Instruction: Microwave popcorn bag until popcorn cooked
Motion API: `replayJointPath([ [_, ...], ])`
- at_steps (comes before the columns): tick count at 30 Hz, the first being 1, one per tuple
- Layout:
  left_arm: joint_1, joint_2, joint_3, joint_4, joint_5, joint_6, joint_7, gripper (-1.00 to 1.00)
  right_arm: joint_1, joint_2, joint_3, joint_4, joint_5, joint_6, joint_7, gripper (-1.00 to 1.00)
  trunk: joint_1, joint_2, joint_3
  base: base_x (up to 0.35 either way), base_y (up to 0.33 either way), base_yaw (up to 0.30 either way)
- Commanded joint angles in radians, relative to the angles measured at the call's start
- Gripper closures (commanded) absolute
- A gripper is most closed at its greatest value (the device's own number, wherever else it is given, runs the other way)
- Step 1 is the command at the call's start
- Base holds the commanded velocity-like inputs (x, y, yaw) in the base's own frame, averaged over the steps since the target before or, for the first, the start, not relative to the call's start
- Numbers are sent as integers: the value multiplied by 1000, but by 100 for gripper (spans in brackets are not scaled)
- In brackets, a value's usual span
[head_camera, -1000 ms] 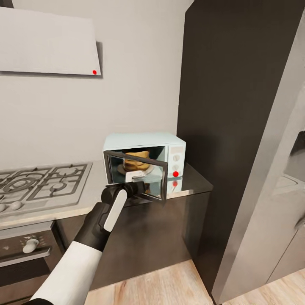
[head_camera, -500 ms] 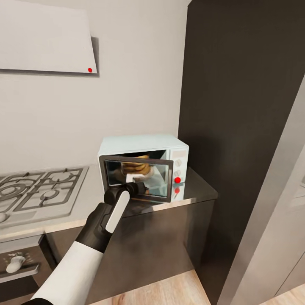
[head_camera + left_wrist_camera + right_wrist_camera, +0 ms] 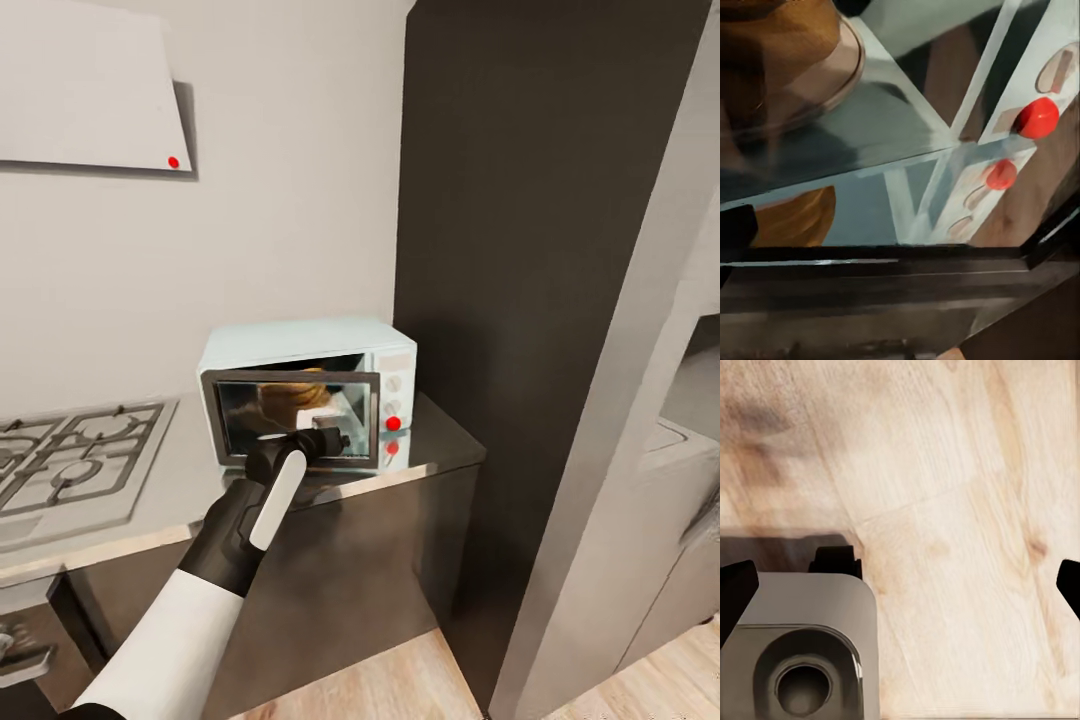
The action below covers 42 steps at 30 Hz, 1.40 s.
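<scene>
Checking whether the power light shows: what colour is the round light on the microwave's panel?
Bright red. The round light on the microwave shows best in the left wrist view.

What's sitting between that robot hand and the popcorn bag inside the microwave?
The microwave's glass door. In the head view, the left gripper is at its lower edge, with the popcorn bag behind the pane.

1. The microwave (image 3: 300,345) is showing pale mint-blue, with a red light (image 3: 394,423).
2. The popcorn bag (image 3: 776,45) is looking tan-orange.
3. The countertop (image 3: 440,440) is gleaming grey.
4. The floor (image 3: 945,472) is showing pale woodgrain.
</scene>
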Motion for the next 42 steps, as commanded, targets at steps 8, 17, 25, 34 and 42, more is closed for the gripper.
replayJointPath([
  [8, -1, 0, -1, -2, 10, -3, 12, -100, -1, -2, -3, 3, 13, -7, -2, -100, 0, -1, -1, 49, 0, -27],
  [17, -1, 0, -1, -2, 10, -4, 11, -100, -1, -2, -3, 3, 12, -6, -2, -100, 0, -1, -1, 238, 0, 0],
  [25, -1, 0, -1, -3, 11, -3, 13, -100, -1, -3, -4, 3, 12, -6, -2, -100, 0, -1, -1, 137, 0, 0],
  [34, -1, 0, -2, -5, 18, -1, 13, -100, -1, -3, -3, 3, 12, -7, -2, -100, 0, -1, -1, -180, 0, 0],
  [42, -1, 0, -2, -6, 19, 0, 14, -100, -1, -2, -3, 3, 15, -6, -2, -100, 0, -1, -1, -343, 0, 0],
])
